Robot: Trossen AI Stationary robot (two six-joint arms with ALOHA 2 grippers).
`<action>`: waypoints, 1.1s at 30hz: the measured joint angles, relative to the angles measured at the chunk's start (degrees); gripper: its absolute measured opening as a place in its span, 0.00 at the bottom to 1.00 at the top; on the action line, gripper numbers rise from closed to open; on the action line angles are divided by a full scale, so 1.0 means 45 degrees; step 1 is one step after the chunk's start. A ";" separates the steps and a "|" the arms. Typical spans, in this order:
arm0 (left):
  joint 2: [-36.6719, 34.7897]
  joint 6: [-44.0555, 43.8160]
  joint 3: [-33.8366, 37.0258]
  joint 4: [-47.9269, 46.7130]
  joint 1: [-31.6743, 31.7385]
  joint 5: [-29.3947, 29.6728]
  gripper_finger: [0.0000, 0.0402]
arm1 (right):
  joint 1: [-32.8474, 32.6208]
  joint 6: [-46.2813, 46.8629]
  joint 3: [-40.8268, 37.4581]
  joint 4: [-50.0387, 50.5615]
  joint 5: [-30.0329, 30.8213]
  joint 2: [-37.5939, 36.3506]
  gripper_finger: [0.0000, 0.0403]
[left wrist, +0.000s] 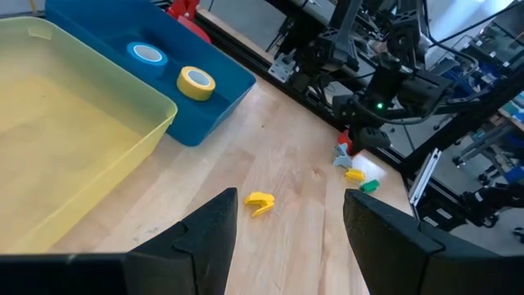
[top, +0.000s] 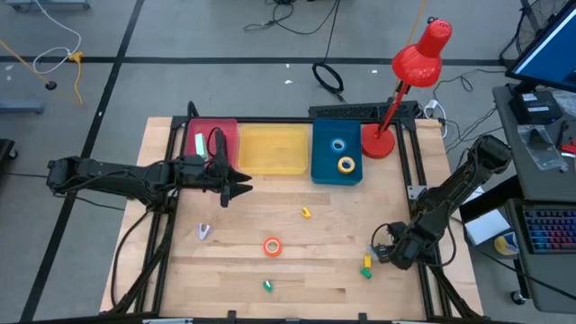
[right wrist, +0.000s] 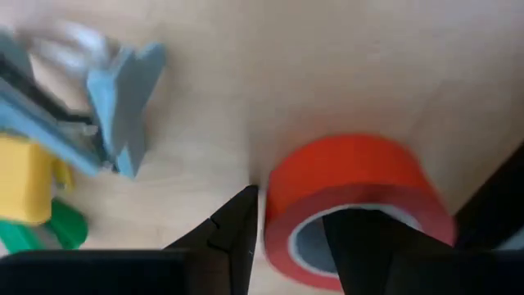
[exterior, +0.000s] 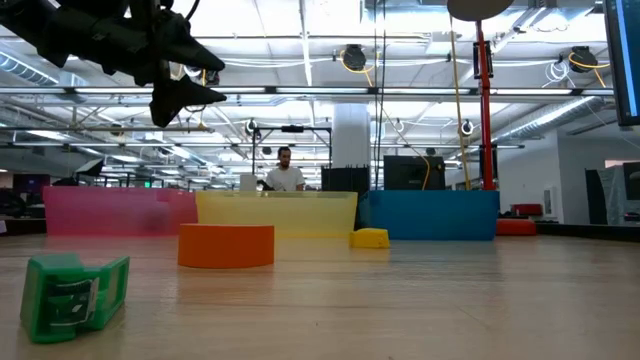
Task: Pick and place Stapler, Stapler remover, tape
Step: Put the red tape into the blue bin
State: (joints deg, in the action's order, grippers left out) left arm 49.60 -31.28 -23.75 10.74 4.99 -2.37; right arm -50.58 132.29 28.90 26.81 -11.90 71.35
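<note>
The pale wooden table (top: 342, 225), in a wide hall with ceiling lights and a person (exterior: 285, 172) seated beyond, carries three trays along its far edge, pink (top: 200, 133), yellow (top: 273, 149) and blue (top: 325, 155), with one red lamp (top: 409, 72) at the far right corner. The left gripper (top: 236, 184) hangs spread before the pink and yellow trays, while the right gripper (top: 389, 255) sits low at the near right corner around the red tape (right wrist: 352, 205); whether it pinches cannot be told. Of four rolls, the blue tape (top: 338, 144) and yellow tape (top: 346, 164) lie in the blue tray and the orange tape (top: 272, 246) near the middle of the table
</note>
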 joint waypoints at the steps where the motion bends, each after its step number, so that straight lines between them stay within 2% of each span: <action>1: 0.0000 -0.0057 0.0000 0.0003 0.0000 0.0000 0.56 | 0.0001 -0.0005 -0.0021 -0.0126 -0.0019 0.0024 0.32; 11: 0.0000 -0.0072 0.0000 0.0005 0.0000 0.0379 0.56 | -0.0001 -0.0166 -0.0048 -0.0188 -0.0068 0.0045 0.30; 20: 0.0000 -0.0014 0.0000 0.0000 0.0019 0.0656 0.56 | -0.0001 -0.0213 -0.0093 0.0010 -0.0355 -0.0553 0.08; 33: -0.0001 0.0003 0.0000 0.0000 0.0018 0.0661 0.56 | -0.0006 -0.0268 0.0440 0.0081 -0.0032 -0.2882 0.08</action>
State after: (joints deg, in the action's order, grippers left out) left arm 49.60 -31.27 -23.75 10.74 5.08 0.60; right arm -50.61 131.09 30.88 27.18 -12.04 58.38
